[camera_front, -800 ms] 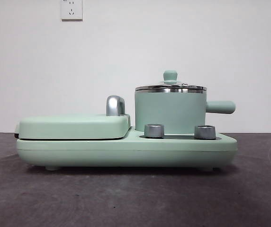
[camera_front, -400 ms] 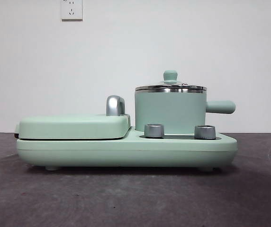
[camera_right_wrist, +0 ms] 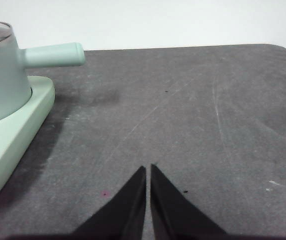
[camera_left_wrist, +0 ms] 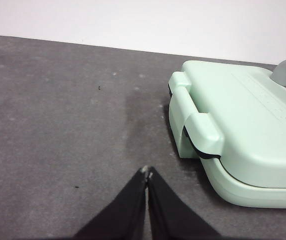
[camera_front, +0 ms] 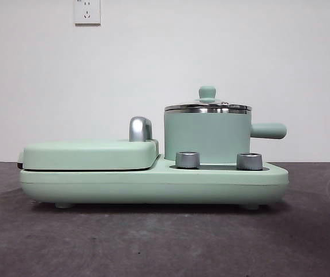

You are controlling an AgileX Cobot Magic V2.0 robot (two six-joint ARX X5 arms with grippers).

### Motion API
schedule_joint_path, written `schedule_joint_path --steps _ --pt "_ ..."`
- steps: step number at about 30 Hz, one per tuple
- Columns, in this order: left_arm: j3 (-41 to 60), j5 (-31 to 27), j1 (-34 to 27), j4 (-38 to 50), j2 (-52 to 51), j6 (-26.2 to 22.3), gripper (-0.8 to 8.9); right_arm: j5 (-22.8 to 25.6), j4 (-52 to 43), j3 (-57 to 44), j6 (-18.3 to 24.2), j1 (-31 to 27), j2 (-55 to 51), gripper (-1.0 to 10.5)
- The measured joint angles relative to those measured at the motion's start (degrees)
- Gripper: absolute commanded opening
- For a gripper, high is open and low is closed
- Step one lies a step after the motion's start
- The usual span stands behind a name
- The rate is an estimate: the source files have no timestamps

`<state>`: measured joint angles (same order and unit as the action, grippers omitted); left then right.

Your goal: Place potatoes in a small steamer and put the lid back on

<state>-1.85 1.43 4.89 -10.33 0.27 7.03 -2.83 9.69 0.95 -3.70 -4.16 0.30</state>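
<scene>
Small steamer (camera_front: 207, 137) upright on mint base unit (camera_front: 153, 183), lid (camera_front: 207, 106) seated on its rim.
Steamer axis vertical; side handle (camera_front: 267, 130) runs level, pointing toward the right end of the base in the front view. Lid knob up. Flat griddle cover (camera_front: 90, 154) shut beside steamer. No potato visible. Left hand (camera_left_wrist: 147, 174) closed, empty, over desk (camera_left_wrist: 73, 125) near griddle end; right hand (camera_right_wrist: 148, 170) closed, empty, over desk off the handle side.

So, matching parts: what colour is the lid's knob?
Mint green, clearest in the front view: knob.
</scene>
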Motion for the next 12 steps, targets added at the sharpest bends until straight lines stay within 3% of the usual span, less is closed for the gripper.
schedule_joint_path --steps 12 --pt "0.0 0.0 0.0 0.0 0.0 0.0 0.06 -0.2 0.0 0.0 1.7 0.0 0.0 0.1"
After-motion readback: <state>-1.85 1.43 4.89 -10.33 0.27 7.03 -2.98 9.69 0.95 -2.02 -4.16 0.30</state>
